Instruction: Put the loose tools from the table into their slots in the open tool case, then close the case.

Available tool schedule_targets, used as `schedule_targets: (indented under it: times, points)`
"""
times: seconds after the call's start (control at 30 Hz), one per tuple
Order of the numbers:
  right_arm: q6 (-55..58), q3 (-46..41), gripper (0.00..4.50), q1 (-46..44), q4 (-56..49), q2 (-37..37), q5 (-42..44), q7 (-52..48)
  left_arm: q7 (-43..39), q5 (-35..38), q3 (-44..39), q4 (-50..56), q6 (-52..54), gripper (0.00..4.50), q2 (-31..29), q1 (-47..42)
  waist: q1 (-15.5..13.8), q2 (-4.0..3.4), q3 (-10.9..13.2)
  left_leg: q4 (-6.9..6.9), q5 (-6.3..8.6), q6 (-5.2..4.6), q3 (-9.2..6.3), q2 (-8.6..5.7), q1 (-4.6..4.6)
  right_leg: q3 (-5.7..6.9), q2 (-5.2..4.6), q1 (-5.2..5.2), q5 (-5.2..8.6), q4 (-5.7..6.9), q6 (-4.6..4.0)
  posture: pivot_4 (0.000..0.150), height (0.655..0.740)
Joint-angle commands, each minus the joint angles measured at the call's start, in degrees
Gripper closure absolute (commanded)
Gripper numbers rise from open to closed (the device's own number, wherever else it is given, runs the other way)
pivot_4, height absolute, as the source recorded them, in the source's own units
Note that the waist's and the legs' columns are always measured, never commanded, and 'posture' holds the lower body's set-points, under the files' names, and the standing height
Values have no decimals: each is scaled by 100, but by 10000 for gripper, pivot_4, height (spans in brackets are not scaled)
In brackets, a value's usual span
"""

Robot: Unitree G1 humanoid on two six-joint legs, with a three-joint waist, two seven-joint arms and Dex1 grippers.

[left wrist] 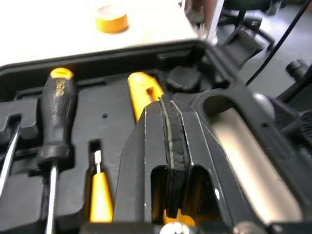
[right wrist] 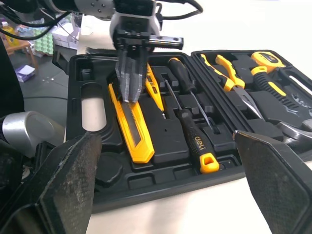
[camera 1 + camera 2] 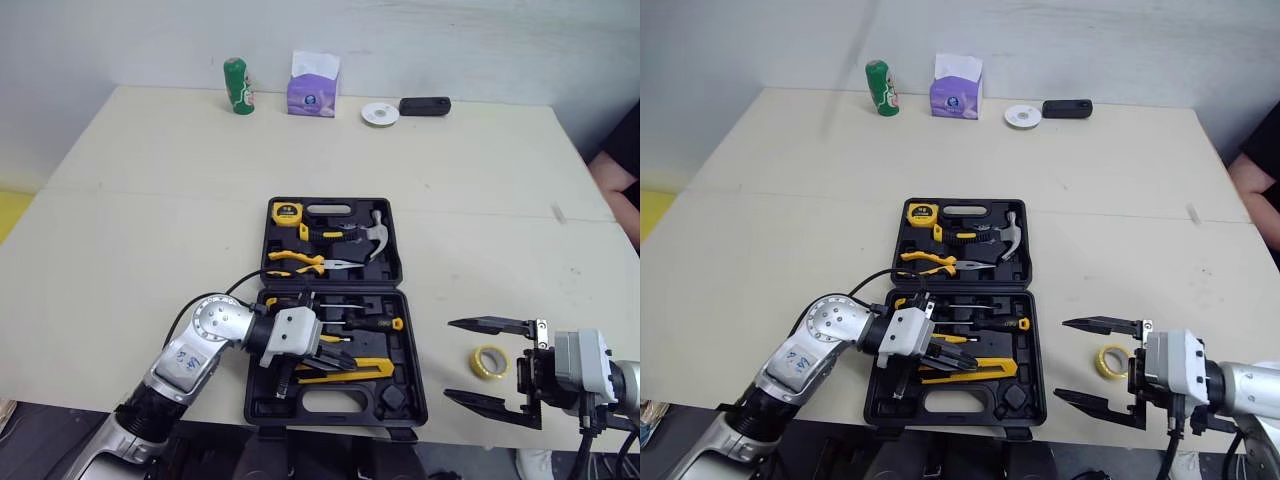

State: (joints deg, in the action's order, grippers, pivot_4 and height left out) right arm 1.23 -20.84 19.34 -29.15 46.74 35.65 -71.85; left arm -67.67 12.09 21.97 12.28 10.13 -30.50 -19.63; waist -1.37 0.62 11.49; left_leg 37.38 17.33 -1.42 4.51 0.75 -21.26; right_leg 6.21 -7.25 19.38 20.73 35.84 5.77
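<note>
Your right gripper [image 3: 450, 360] hung wide open, empty, at the loose tape [image 3: 489, 360] right of the case [image 3: 400, 395], your left gripper [image 2: 130, 92] closed tight on nothing over the slotted knife [image 3: 365, 370]; closing on the tape looked next.

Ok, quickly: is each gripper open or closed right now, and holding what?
Left gripper: closed, empty, at the yellow knife.
Right gripper: open, empty, near the tape roll.

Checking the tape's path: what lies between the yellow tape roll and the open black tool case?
Nothing: the left eye view shows bare beige tabletop from the yellow tape roll to the right wall of the open black plastic tool case.
</note>
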Motion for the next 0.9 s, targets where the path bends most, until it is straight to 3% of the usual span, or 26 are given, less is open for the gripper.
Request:
schedule_targets:
  times: [0.03,0.9]
  points:
    - [-28,-49,0,-3,-211,-34,80,42,-163,-179,188,-9,-71,44504,-191,47,-2,0,0,-1,0,0,0,0,0,0,1,0,0,0,0,1500,7400]
    - [-74,12,0,74,-219,-162,-14,260,102,-764,491,-215,607,44504,-1345,614,3,-66,-164,-25,26,-21,-4,6,47,-5,-2,-46,1,-26,-3,1500,7400]
